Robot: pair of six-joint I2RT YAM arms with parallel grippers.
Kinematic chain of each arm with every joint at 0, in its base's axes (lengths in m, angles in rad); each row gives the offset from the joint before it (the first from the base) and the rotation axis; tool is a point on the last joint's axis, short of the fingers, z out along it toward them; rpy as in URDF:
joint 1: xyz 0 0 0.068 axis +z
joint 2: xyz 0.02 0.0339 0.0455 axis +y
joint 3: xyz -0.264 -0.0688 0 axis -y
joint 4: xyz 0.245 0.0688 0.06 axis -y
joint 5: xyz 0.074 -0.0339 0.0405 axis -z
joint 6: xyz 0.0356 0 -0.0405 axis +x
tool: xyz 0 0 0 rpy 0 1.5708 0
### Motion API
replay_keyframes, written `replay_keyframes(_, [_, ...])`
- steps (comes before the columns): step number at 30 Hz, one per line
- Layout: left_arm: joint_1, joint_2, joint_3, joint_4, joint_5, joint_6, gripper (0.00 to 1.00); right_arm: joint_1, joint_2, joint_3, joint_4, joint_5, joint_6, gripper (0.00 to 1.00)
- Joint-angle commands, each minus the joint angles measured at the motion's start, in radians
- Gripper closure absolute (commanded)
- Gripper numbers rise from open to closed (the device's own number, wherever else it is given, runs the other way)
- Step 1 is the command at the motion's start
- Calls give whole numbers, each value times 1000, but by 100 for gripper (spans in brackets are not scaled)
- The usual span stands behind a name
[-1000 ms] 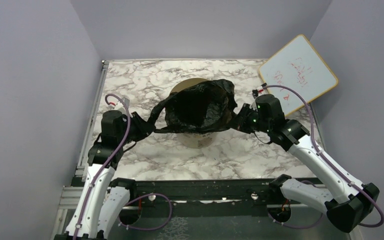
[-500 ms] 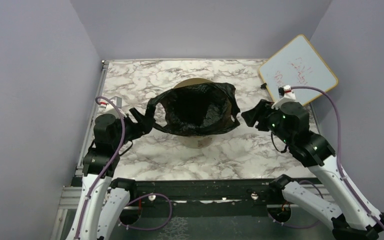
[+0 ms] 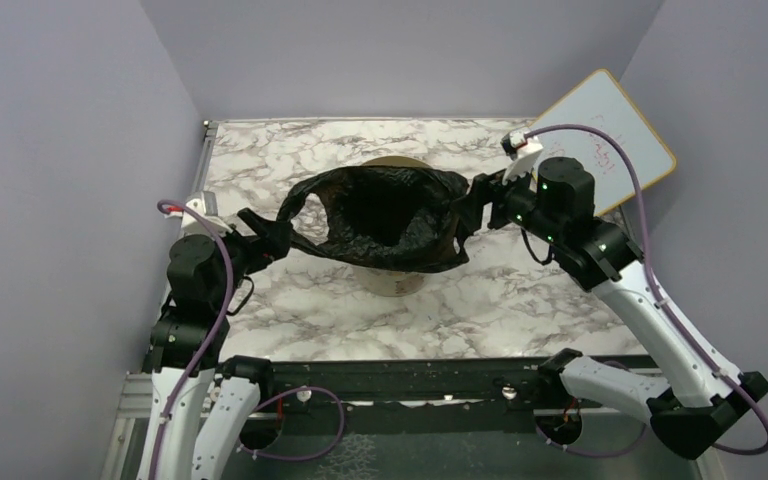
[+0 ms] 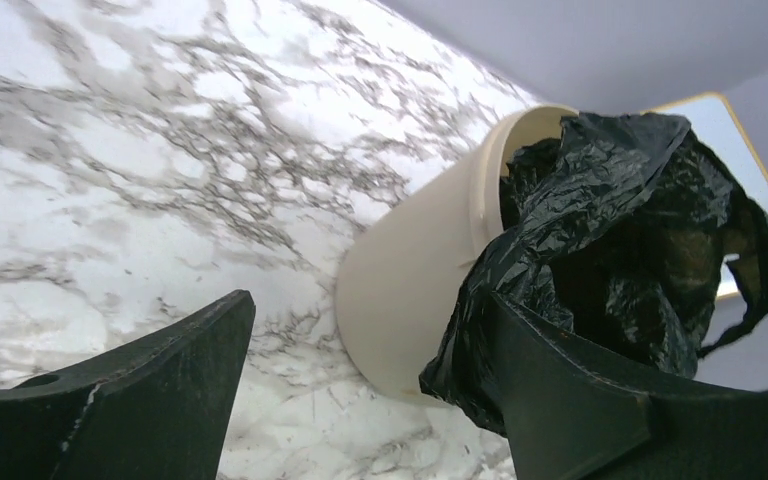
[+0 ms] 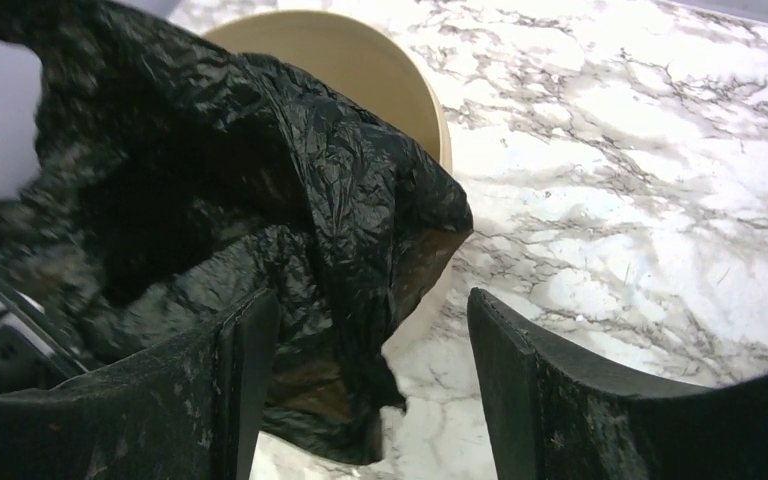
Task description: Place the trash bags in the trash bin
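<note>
A glossy black trash bag [image 3: 380, 215] sits draped across the mouth of a round beige trash bin [image 3: 400, 284] at the middle of a marble-patterned table [image 3: 290, 320]. The bag's own opening gapes upward. Its crinkled sides spill over the bin's near rim and hang down the outside wall, while the far arc of the rim shows bare.

The left gripper [image 3: 260, 228] hovers just left of the bin with its fingers spread wide. Its wrist camera shows the bin and the bag framed in the gap, a low fold of plastic lying just beside one finger, with nothing pinched. A loop handle stretches out toward this gripper; whether it touches cannot be told from above.

The right gripper [image 3: 475, 205] hangs close to the bag's right edge, also spread wide. Its wrist view shows wrinkled plastic bunched by one finger and clear table beside the other, with no fold clamped between them.

A white board with a yellow frame [image 3: 600, 140], marked in red, leans in the far right corner.
</note>
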Motion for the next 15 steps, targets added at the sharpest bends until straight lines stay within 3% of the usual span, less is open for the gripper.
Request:
replay_keyframes(1, [4,-40,56,-72,-213,-12,13,-5,31,43,41,-76,-167,26])
replay_keyframes(10, [5,-20,117,-100,-227,162,4,-3,128,164,-20,-117,-319,25])
replay_keyframes(15, [4,71,180,-43,52,322,4,20,201,251,-60,-125,-375,30])
